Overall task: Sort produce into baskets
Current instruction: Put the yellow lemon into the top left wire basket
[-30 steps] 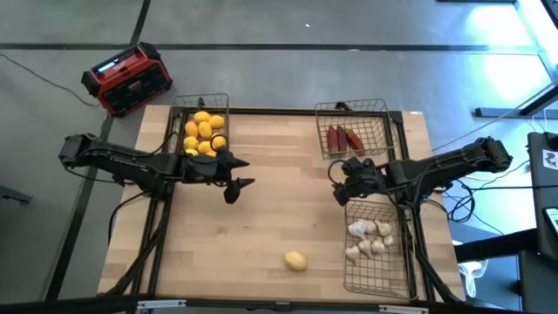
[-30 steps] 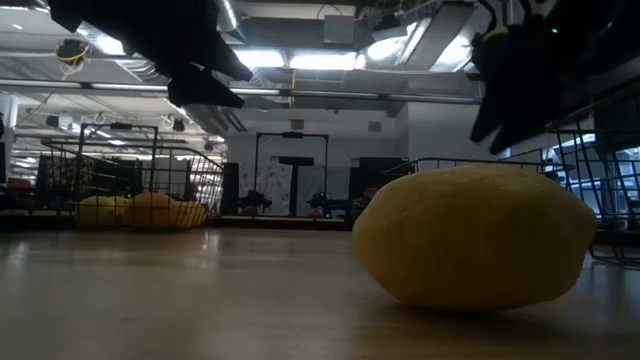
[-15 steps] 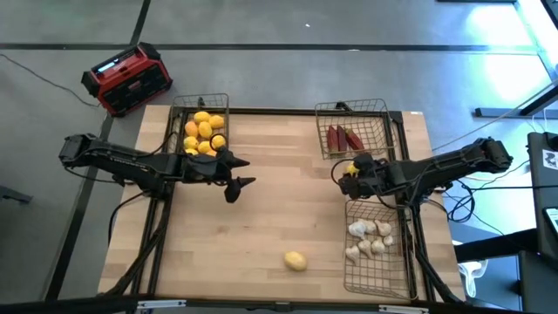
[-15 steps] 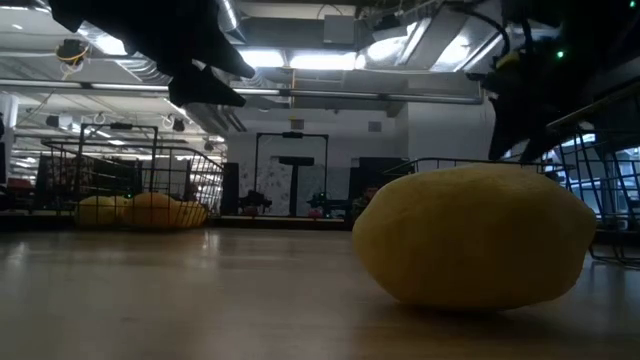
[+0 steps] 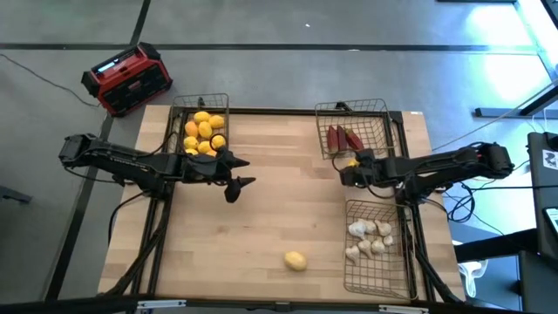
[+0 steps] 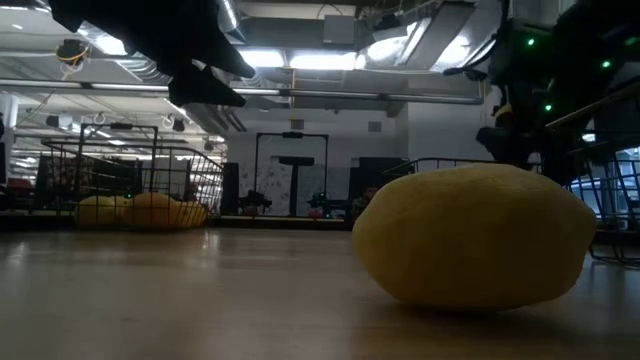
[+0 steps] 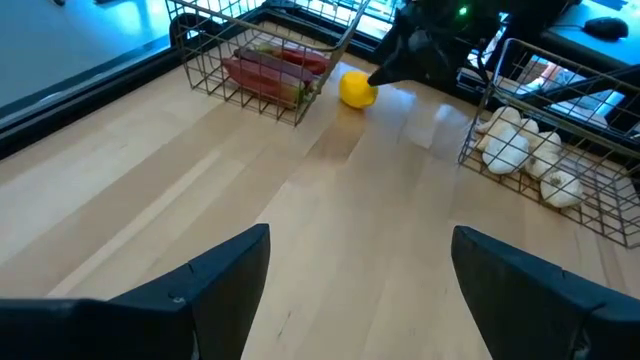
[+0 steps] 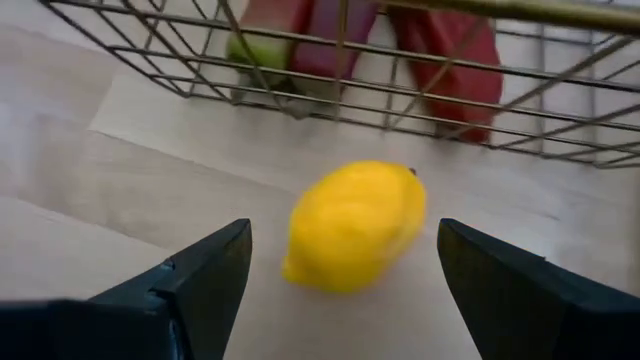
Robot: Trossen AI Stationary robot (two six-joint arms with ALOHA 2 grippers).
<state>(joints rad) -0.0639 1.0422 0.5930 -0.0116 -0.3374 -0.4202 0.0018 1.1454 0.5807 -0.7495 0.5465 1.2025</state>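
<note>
3 wire baskets on the table (image 5: 261,209), 1 lemon and 1 potato loose outside them.

Off the table's far-left corner: red-and-black box (image 5: 127,78) on the floor.

Left basket (image 5: 224,103) at the far-left edge holds a pile of yellow and orange lemons (image 5: 204,133). Left end effector (image 5: 239,187) sits just in front of that basket, above the wood, fingers spread wide, nothing between them. The left wrist view confirms: both fingers (image 7: 215,280) well apart with only bare table between.

Loose potato (image 5: 296,260) lies near the front edge, roughly mid-table, well apart from both arms. It fills the low view, resting on the wood.

Far-right basket (image 5: 380,109) holds the dark red pieces (image 5: 343,138). Loose lemon (image 5: 351,163) lies on the table just outside that basket's near wall. Right end effector (image 5: 348,171) is at this lemon, low over the table, fingers wide. Right wrist view: lemon centred between the 2 fingers (image 8: 205,280), gap visible on each side, not gripped. Red pieces show behind the mesh just beyond it.

Front-right basket (image 5: 401,281) holds the white garlic bulbs (image 5: 369,238), clustered toward its far half.
</note>
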